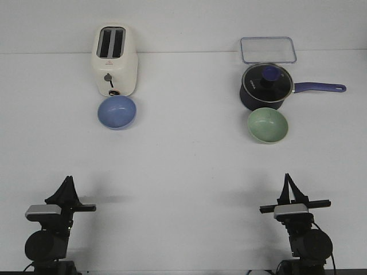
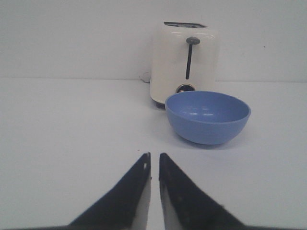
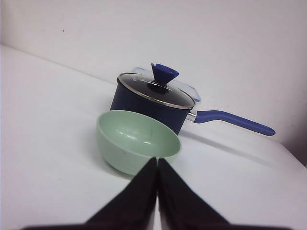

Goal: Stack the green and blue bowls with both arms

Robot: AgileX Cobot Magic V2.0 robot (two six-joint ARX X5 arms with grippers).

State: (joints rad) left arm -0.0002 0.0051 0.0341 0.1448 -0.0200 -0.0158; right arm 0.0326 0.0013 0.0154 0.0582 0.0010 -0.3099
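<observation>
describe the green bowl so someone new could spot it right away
Find the dark navy saucepan with the glass lid on the table's far right. The green bowl sits directly in front of it, on the robot's side. It is pale sage, open and empty, unlike the blue bowl by the toaster.

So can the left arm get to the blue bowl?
Probably yes. The table between the left gripper and the blue bowl is bare; the toaster stands behind the bowl, not in the way.
</observation>
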